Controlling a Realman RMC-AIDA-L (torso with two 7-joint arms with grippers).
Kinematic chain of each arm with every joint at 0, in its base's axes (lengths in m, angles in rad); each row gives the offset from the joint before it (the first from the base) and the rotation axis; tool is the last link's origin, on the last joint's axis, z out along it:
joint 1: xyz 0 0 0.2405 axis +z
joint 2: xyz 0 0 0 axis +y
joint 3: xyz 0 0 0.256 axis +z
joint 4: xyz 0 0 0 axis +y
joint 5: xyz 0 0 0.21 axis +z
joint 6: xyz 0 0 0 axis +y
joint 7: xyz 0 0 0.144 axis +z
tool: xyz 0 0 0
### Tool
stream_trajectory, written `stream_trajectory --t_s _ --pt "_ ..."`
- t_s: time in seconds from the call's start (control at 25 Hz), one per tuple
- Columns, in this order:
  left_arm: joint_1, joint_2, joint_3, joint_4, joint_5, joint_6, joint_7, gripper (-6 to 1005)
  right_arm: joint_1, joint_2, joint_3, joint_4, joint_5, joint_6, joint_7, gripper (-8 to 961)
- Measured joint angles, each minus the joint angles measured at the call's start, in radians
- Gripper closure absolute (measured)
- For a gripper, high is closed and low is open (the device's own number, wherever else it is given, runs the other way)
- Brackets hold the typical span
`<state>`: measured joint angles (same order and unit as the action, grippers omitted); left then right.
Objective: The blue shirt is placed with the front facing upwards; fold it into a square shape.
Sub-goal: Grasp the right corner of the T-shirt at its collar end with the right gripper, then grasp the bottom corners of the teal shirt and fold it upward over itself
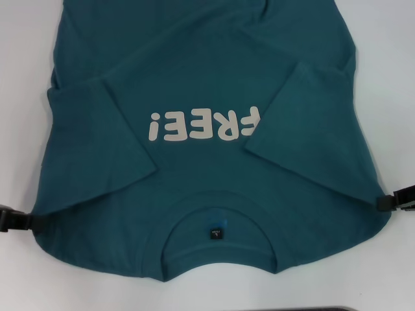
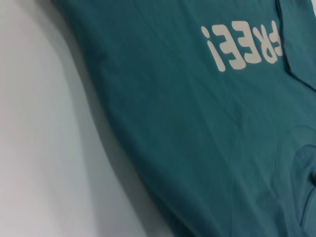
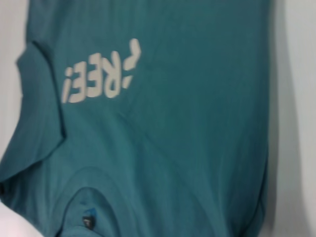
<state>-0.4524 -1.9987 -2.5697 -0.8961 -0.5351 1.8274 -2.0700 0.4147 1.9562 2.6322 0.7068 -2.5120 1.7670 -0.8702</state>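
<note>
Head view: the blue shirt [image 1: 214, 97] lies face-up mid-table [image 1: 26, 52], 2 sleeves already folded inward; my left hand [image 1: 13, 219] and right hand [image 1: 399, 199] flank its shoulders, both gripping cloth. Wrist views: body still unfolded.

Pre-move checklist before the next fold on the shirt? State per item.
1. Blue shirt front up, lettering showing: ok.
2. Both sleeves folded in over the chest: ok.
3. Left gripper at the shirt's edge near the shoulder: ok.
4. Right gripper at the opposite edge: ok.
5. Fingers holding cloth: ok.
6. Hem end lying flat: cannot tell, it runs out of the head view.
</note>
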Motion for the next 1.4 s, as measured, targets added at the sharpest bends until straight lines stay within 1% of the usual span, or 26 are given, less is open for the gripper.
stream_trajectory --t_s 0.16,0.56,0.92,1.16,1.4 --pt "0.002 0.003 -0.002 -0.002 0.000 0.016 -0.005 984 -0.017 0.006 0.039 0.000 0.001 0.019 -0.045 901" --pt "0.032 0.025 -0.012 0.024 0.019 0.018 -0.015 984 -0.075 0.007 0.095 -0.001 0.003 0.026 -0.116 902" --pt "0.064 0.024 -0.008 0.026 0.022 0.036 -0.012 983 -0.124 0.006 0.138 -0.001 0.006 0.039 -0.162 902" --pt "0.072 0.020 -0.005 0.026 0.023 0.038 -0.010 983 -0.151 0.006 0.159 0.002 0.008 0.059 -0.185 902" --pt "0.076 0.018 -0.002 0.026 0.024 0.043 -0.008 984 -0.197 0.007 0.174 0.006 0.043 0.069 -0.204 901"
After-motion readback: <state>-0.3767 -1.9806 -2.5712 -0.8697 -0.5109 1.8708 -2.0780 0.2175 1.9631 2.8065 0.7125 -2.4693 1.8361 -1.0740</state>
